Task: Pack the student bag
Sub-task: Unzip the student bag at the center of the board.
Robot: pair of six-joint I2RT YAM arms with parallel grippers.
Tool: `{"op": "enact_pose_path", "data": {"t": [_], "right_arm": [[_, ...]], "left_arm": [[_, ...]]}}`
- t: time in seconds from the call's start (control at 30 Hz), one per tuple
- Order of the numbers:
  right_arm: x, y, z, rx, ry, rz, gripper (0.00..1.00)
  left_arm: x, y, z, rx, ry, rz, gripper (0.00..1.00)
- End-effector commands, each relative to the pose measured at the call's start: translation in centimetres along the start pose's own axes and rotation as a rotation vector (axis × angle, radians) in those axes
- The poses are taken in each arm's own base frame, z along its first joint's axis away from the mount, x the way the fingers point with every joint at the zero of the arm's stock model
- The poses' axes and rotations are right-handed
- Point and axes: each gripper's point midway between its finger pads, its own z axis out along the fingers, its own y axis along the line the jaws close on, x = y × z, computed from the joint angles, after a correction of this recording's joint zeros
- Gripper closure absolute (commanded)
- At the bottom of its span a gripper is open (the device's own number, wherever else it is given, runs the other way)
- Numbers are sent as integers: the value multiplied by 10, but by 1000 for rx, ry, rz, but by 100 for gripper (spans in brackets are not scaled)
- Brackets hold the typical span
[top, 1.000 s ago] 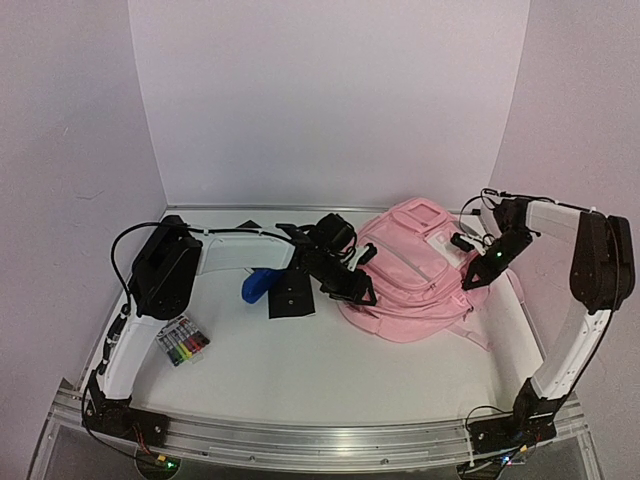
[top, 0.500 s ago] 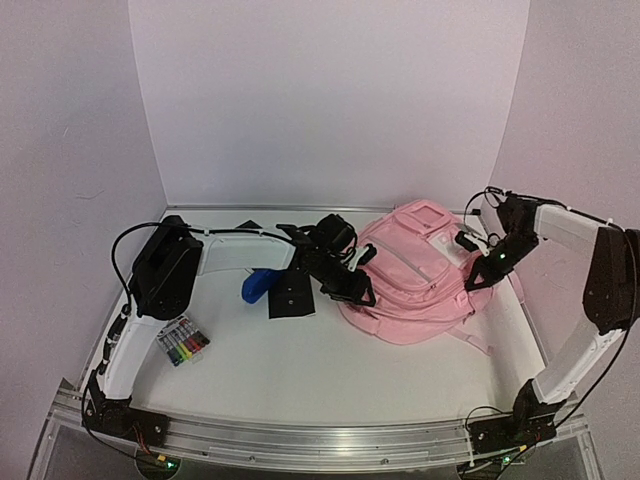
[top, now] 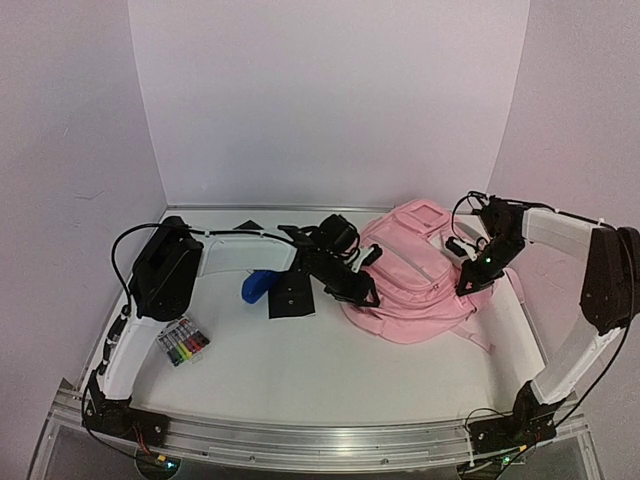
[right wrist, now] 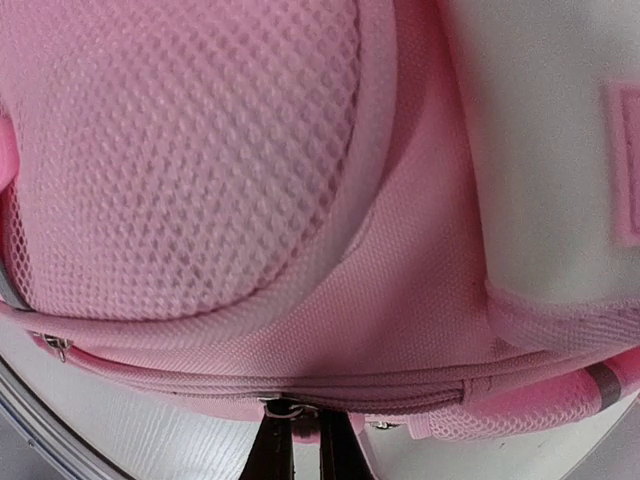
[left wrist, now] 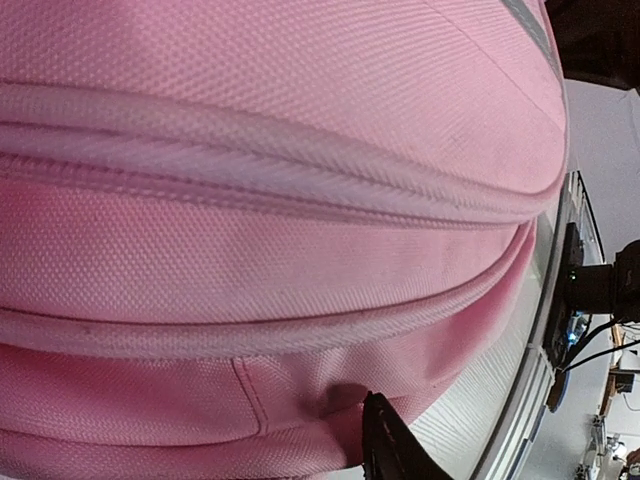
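Note:
The student bag (top: 412,280), a large pink backpack, lies at the middle right of the table. In the top view my left gripper (top: 362,296) is pressed against its left lower edge. The left wrist view is filled with pink fabric (left wrist: 300,200). Only one black finger (left wrist: 386,448) shows there, dug into a fold, and the other is hidden. My right gripper (top: 470,282) sits at the bag's right side. In the right wrist view my right gripper (right wrist: 303,412) is shut, with its two tips close together on the metal zip pull (right wrist: 283,407) under the zip line.
A blue object (top: 257,285) and a flat black item (top: 292,296) lie just left of the bag under the left arm. A pack of coloured markers (top: 183,342) sits at the near left. Walls stand close behind and on both sides.
My right gripper has moved in and leftward along the bag's right side and has shut. The bag's right edge has bunched inward. The left arm has barely moved.

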Motion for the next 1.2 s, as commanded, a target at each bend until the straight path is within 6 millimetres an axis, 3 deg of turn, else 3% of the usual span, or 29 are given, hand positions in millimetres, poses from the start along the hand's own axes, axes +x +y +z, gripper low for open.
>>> {"op": "enact_pose_path", "data": {"t": [0.0, 0.13, 0.2, 0.3, 0.4, 0.47, 0.57, 0.73, 0.77, 0.9, 1.07, 1.17], "right_arm": [[-31, -15, -17, 92, -94, -62, 100], [-17, -16, -18, 121, -72, -84, 100], [-12, -17, -17, 135, -59, -85, 100], [-9, -19, -15, 140, -50, -75, 100], [-12, -19, -12, 128, -54, -43, 100], [-15, -20, -11, 126, -58, -23, 100], [-18, -21, -9, 126, -67, -10, 100], [-26, -25, -4, 127, -67, -6, 100], [-28, -27, -3, 127, -66, -4, 100], [-45, -33, 0, 127, -83, 2, 100], [-94, -46, -4, 143, -145, 7, 100], [-125, -46, -14, 160, -190, -10, 100]], "left_arm": [[-53, -14, -64, 45, -143, 1, 40], [-86, 29, -102, -12, -240, -104, 22], [-96, 46, -109, -43, -261, -135, 18], [-108, 80, -106, -79, -284, -202, 16], [-116, 107, -90, -65, -280, -263, 23], [-122, 106, -78, -12, -279, -243, 30], [-126, 97, -70, 79, -288, -226, 32], [-117, 84, -64, 162, -276, -210, 33], [-112, 83, -61, 171, -260, -219, 37], [-90, 75, -52, 189, -198, -232, 66], [-74, 58, -59, 192, -204, -280, 94], [-73, 64, -61, 174, -252, -369, 100]]}}
